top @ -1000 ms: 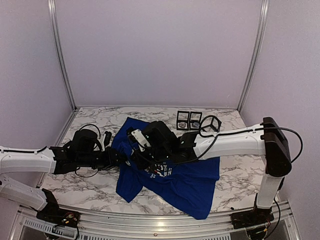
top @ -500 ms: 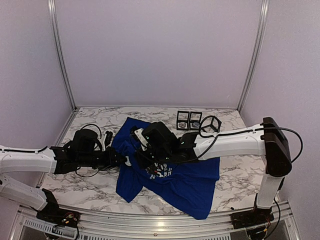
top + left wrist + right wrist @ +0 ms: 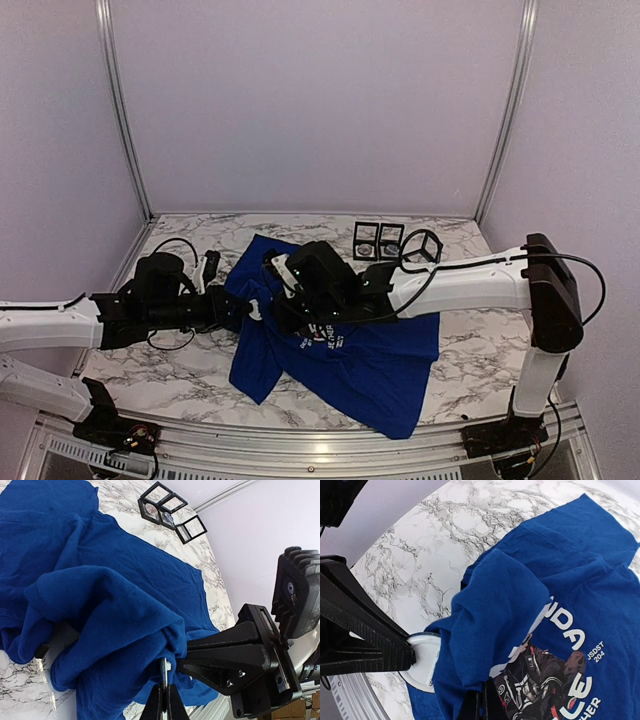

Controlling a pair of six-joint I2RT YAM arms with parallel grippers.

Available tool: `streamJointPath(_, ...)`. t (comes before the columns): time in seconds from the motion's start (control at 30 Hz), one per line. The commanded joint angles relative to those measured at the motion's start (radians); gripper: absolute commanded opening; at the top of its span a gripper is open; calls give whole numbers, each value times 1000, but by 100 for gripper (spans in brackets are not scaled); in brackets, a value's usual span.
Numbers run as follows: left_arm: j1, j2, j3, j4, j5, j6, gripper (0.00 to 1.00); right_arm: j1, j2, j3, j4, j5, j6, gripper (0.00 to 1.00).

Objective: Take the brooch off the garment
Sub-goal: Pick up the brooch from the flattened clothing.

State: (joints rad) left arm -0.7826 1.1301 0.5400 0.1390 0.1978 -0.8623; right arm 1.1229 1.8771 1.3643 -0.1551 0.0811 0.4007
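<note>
The royal-blue T-shirt [image 3: 370,350] lies bunched on the marble table, its white lettering and dark graphic [image 3: 555,680] facing up. The brooch is a white round disc [image 3: 422,662] at the shirt's left fold, and shows small in the top view [image 3: 256,308]. My left gripper [image 3: 247,311] is shut on the brooch's rim, seen edge-on in the left wrist view [image 3: 164,672]. My right gripper [image 3: 290,320] is shut on a fold of shirt [image 3: 490,630] just right of the brooch and holds it lifted. The brooch's pin is hidden by cloth.
Three small black-framed display boxes [image 3: 390,242] stand at the back of the table, also seen in the left wrist view [image 3: 170,510]. Bare marble [image 3: 480,340] lies to the right of the shirt. Grey walls with metal uprights enclose the table.
My left arm has drawn back to the left and slightly away, keeping the brooch. The shirt fold between the two grippers has stretched. The right gripper has barely moved.
</note>
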Motion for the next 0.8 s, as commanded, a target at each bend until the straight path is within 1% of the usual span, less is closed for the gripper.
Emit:
streamJointPath(0.0,-3,-48,-12,88,-60,37,0,-7,-23,35,-1,-45,15,0)
streamJointPath(0.13,-4,-66,-17,128,-98,64,0,-10,-21,38,13,-70,17,0)
streamJointPath(0.23,-6,-70,-30,176,-122,79,0,-18,-23,34,19,-123,27,0)
streamJointPath(0.47,-30,-76,-77,336,-189,116,0,-50,-55,-9,63,-180,53,0)
streamJointPath(0.7,-50,-17,-86,456,-248,142,0,-91,-109,-50,140,-259,90,0)
streamJointPath(0.77,-62,-11,-99,493,-272,144,0,-96,-123,-47,139,-256,85,5)
